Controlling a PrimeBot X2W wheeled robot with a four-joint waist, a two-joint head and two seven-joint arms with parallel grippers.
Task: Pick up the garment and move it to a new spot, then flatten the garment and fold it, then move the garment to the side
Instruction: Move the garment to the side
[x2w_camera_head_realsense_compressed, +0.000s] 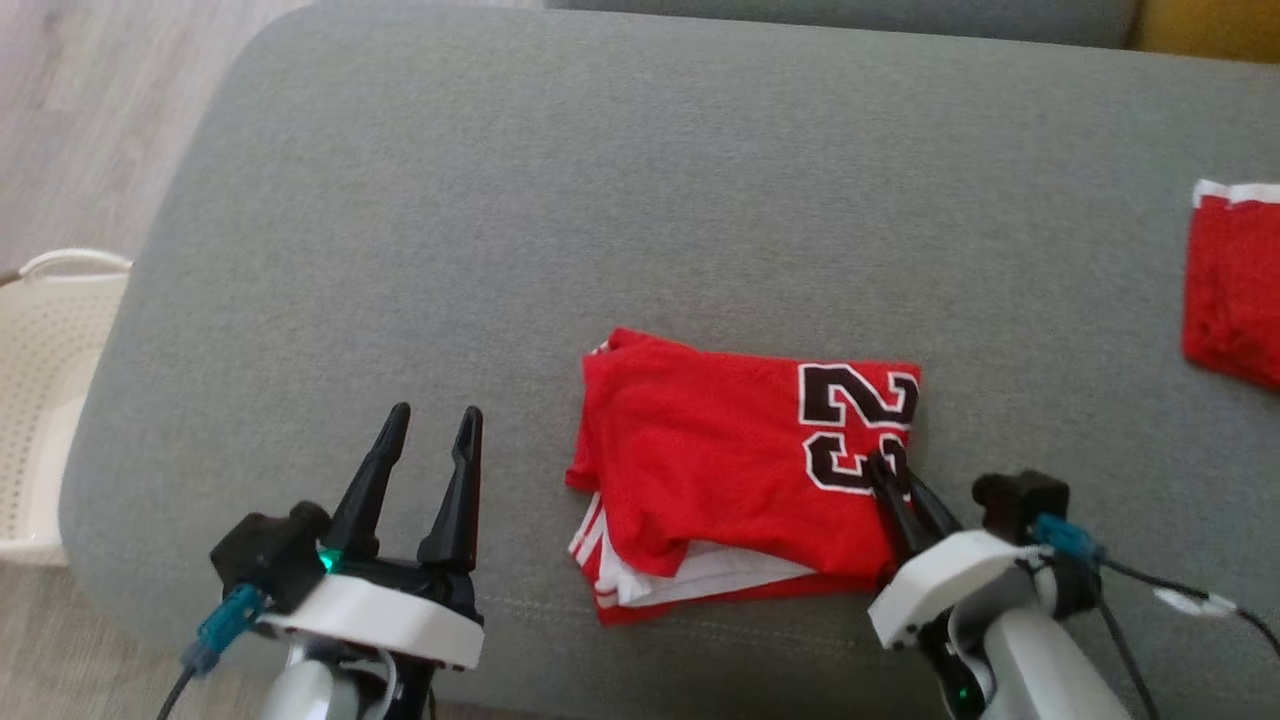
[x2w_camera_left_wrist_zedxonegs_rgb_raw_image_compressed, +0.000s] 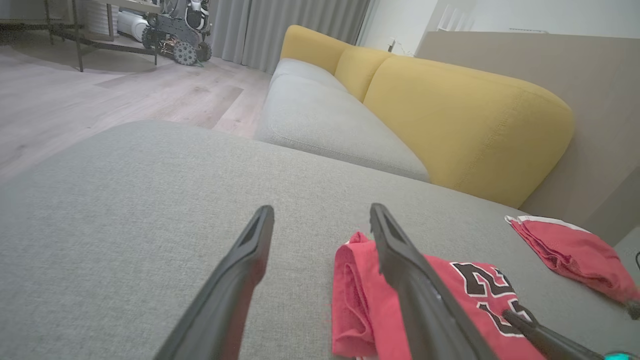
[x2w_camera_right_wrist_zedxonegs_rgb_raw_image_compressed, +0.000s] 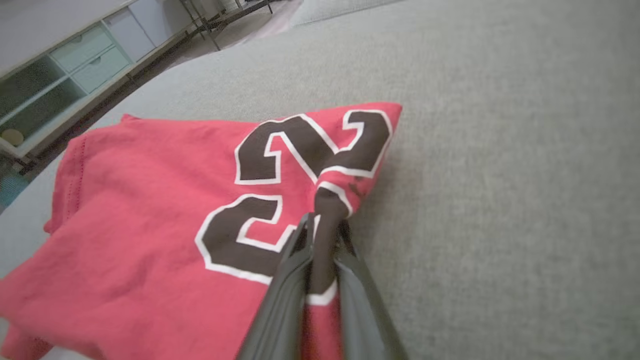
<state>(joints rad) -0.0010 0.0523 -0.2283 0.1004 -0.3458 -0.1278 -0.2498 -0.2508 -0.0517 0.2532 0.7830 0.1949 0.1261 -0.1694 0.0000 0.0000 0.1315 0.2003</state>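
Red cloth garment (x2w_camera_head_realsense_compressed: 700, 450), matt woven cushion (x2w_camera_head_realsense_compressed: 600, 200)

I'm looking down on a broad grey seat (x2w_camera_head_realsense_compressed: 600, 200), with a pale wood floor (x2w_camera_head_realsense_compressed: 90, 110) beyond its left edge and a white perforated basket (x2w_camera_head_realsense_compressed: 40, 400) standing there. From the left wrist I see yellow backrests (x2w_camera_left_wrist_zedxonegs_rgb_raw_image_compressed: 465, 125), grey curtains (x2w_camera_left_wrist_zedxonegs_rgb_raw_image_compressed: 290, 25) and, by them, what may be a wheeled machine (x2w_camera_left_wrist_zedxonegs_rgb_raw_image_compressed: 175, 35), too small to be sure. The right wrist shows a pale cabinet (x2w_camera_right_wrist_zedxonegs_rgb_raw_image_compressed: 85, 55) with drawers.
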